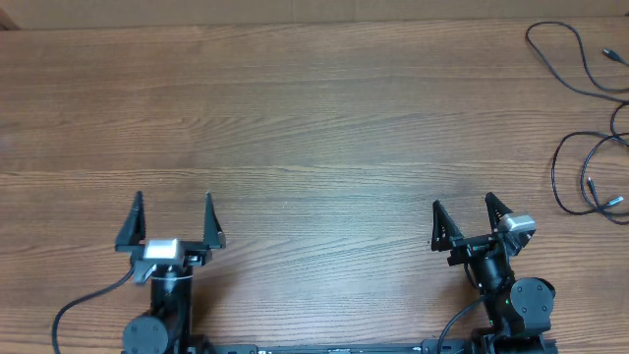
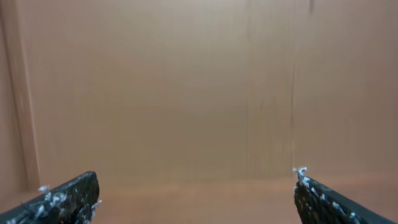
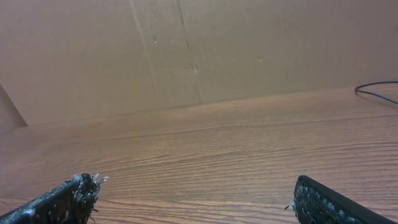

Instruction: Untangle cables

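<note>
Both arms raised at the near edge of the table [image 1: 314, 118]. The right gripper [image 1: 462, 201] has its fingers spread and holds nothing. The left gripper [image 1: 172, 197], well to its left, is likewise spread and empty. The cables [image 1: 555, 172] lie flat, off to the right of the right gripper and farther out, and run past the frame edge there. The right wrist view catches only one strand [image 3: 379, 83]. No single long axis: the nearer cord makes a loop stretched roughly front to back, open toward the right, and the farther one snakes out beyond it. Plug tips are too small to read their heading. Risks, as I judge: a long sideways reach, fingers scraping the table under so thin a cord, or pinching two strands where they cross and pulling the snarl tighter.
</note>
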### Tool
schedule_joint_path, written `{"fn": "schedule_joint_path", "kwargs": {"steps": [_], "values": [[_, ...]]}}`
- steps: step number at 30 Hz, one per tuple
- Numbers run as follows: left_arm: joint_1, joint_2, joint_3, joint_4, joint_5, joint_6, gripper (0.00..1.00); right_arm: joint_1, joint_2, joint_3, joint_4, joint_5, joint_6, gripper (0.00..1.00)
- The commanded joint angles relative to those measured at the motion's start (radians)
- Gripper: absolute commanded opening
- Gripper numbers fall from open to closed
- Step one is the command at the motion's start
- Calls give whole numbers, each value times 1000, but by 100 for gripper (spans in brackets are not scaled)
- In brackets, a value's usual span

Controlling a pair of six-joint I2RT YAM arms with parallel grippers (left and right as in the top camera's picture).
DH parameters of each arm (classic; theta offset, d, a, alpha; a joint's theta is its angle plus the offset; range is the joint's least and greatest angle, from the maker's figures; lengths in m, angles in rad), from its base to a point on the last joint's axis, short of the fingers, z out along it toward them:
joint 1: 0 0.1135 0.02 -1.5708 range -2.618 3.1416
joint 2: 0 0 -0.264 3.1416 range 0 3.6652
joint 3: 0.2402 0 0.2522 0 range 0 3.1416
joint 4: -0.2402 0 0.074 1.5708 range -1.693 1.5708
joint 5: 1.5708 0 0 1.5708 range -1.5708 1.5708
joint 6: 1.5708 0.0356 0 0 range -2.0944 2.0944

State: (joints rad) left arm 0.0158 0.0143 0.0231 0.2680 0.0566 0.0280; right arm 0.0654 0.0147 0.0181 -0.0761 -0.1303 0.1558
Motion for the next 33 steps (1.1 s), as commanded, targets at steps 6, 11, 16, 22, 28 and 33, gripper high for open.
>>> {"fn": "schedule_joint_path", "kwargs": {"steps": [6,11,16,22,28,33], "values": [[10,-11,-18,-238,-38,-5,100,0,-12,-10,3,6,-7,100],[10,-11,-18,-346,-61,12,100,0,-12,-10,3,6,-7,100],[10,-11,-18,-346,-57,24,100,0,-12,-10,3,6,-7,100],[10,-11,-18,-346,-64,17,100,0,-12,-10,3,6,-7,100],[10,-11,-18,-346,-68,-10,100,0,-12,-10,3,6,-7,100],[10,-11,-18,-345,-75,-5,100,0,-12,-10,3,6,-7,100]]}}
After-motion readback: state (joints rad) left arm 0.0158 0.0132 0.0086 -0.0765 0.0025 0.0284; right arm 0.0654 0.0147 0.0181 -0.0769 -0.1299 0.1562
